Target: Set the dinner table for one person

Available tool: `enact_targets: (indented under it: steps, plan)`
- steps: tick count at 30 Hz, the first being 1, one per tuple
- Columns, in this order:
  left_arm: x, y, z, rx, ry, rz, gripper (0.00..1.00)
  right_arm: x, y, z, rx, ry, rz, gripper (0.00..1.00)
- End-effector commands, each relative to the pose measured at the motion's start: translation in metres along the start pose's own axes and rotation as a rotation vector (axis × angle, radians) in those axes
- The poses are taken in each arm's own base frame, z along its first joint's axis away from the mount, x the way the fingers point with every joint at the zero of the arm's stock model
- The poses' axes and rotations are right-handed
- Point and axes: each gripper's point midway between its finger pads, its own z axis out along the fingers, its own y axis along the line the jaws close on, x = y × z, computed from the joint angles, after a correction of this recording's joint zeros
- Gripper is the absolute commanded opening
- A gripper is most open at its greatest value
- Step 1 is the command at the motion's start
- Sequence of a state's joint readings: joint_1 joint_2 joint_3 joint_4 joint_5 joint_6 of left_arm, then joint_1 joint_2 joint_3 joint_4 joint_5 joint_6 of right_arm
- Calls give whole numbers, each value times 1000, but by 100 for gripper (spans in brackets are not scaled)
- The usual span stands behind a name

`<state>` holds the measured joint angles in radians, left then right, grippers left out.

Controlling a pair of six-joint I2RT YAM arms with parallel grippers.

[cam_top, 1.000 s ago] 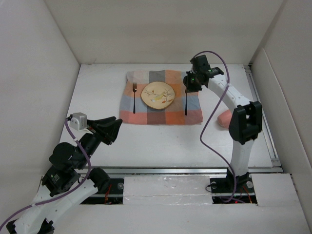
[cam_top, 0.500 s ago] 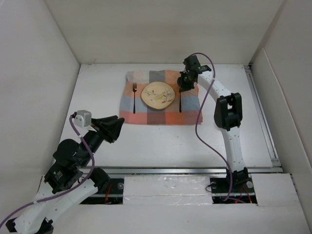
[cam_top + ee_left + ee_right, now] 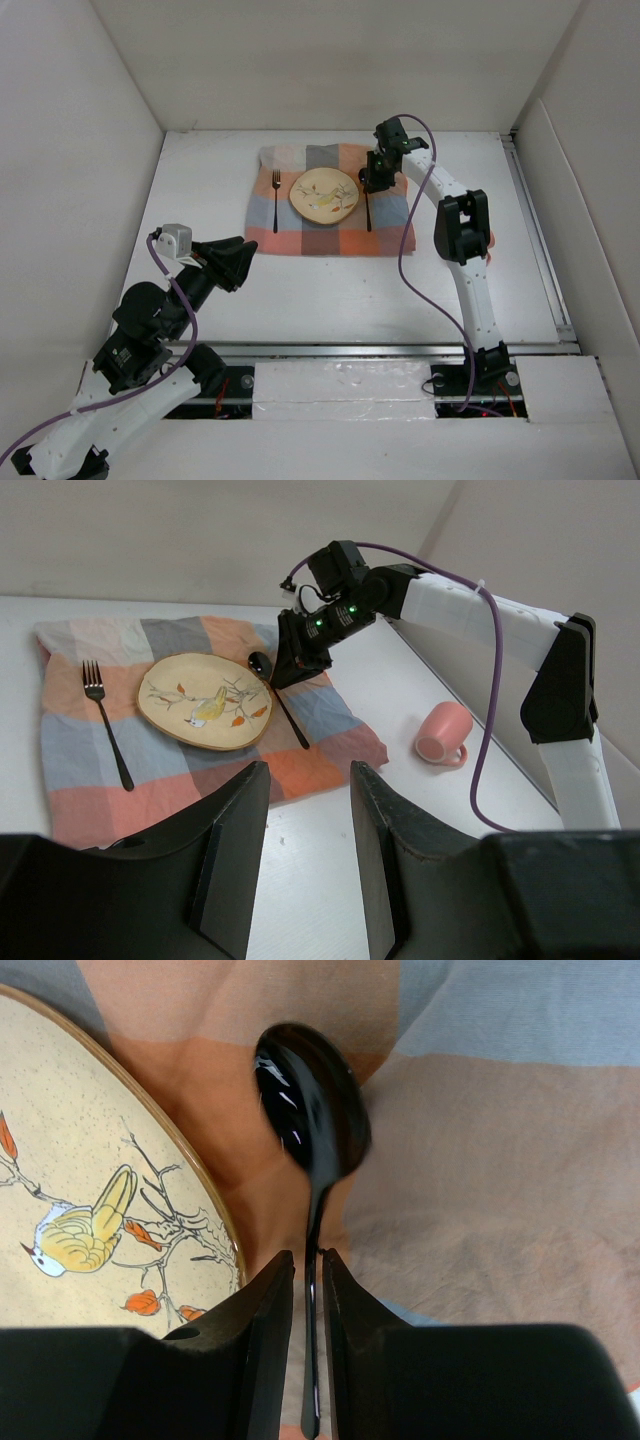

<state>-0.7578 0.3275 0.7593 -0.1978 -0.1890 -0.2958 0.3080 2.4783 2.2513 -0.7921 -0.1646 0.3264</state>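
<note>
The white dinner table [image 3: 330, 290] carries a checked cloth [image 3: 330, 235]. On the cloth are a cream plate [image 3: 323, 194] with a bird design and a black fork [image 3: 276, 200] to its left. My right gripper [image 3: 372, 182] is opening around a black spoon [image 3: 367, 210], low over the cloth just right of the plate. In the right wrist view the fingers [image 3: 270, 1300] stand apart on either side of the spoon's handle [image 3: 312, 1100] beside the plate's rim [image 3: 90, 1190]. My left gripper [image 3: 307, 780] is open and empty above bare table, in front of the cloth's near left corner.
A pink mug [image 3: 443, 735] lies on the table right of the cloth, mostly hidden behind the right arm in the top view. White walls enclose the table on three sides. The right arm's purple cable [image 3: 408, 250] hangs over the cloth's right edge.
My right gripper has lowered the spoon and moved it slightly leftward, just beside the plate. The left arm has shifted slightly.
</note>
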Motion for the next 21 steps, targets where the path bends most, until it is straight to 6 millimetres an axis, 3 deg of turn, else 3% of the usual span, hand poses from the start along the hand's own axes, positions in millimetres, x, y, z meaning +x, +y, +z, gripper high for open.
enact_targets:
  steps: [1, 2, 6, 7, 9, 10, 11, 12, 13, 14, 15, 16, 17, 18, 19, 20, 21]
  plan:
    - [-10, -5, 4, 19, -45, 0, 35, -28, 13, -18, -41, -81, -6, 31]
    - [-9, -4, 4, 17, -42, 1, 35, -32, 19, -28, -63, -94, -12, 40]
    - [-10, -6, 3, 26, -43, 0, 35, -45, 32, -59, -127, -146, -25, 56]
    - [-9, -7, 3, 31, -42, 0, 35, -50, 38, -82, -142, -179, -33, 58]
    - [-10, -7, 2, 33, -43, 0, 35, -60, 35, -109, -158, -227, -32, 61]
    - [-10, -8, 2, 36, -45, -1, 35, -70, 41, -147, -180, -290, -39, 61]
    - [-9, -8, 2, 37, -41, 0, 35, -62, 22, -150, -148, -278, -9, 61]
    - [-11, -8, 1, 39, -47, -1, 35, -67, 16, -165, -144, -326, -2, 61]
    - [-11, -9, 1, 47, -47, -3, 35, -74, 16, -211, -156, -420, 1, 60]
    - [-11, -10, 0, 52, -47, -4, 35, -50, -8, -203, -117, -386, 54, 51]
    - [-11, -10, 0, 54, -48, -4, 35, -56, -35, -220, -92, -457, 94, 44]
    - [-11, -12, 0, 62, -46, -4, 35, -50, -51, -233, -75, -489, 124, 35]
    - [-12, -12, -1, 64, -47, -6, 35, -47, -58, -276, -72, -580, 156, 7]
    - [-14, -12, -2, 63, -54, -6, 35, -23, -100, -268, -8, -573, 231, 1]
    - [-15, -13, -3, 68, -60, -9, 35, -14, -116, -279, 18, -610, 266, 0]
    - [-15, -13, -4, 68, -60, -9, 35, -6, -122, -308, 25, -688, 276, 0]
    - [-18, -12, -6, 65, -72, -8, 35, 17, -141, -295, 53, -667, 318, 0]
